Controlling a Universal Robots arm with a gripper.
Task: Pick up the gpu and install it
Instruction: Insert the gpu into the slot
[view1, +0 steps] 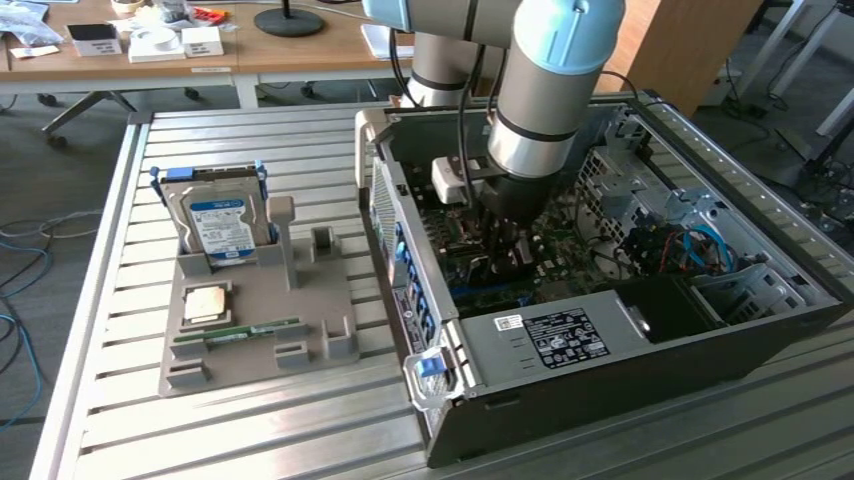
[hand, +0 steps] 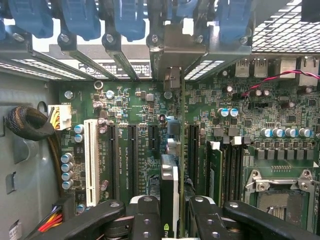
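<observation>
The gpu (hand: 169, 192) stands edge-on inside the case (view1: 641, 380), over the motherboard (hand: 260, 120) and in line with the black slots (hand: 132, 160), one end toward the case's rear wall, probably so its bracket meets an opening there. The gripper (hand: 170, 212) is clamped on both faces, keeping it upright.

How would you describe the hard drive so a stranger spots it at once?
On the table, to the exterior view's left of the open computer case, lies a grey tray. The hard drive stands upright at its far end, boxy with a blue-white label, unlike the slim memory stick.
</observation>
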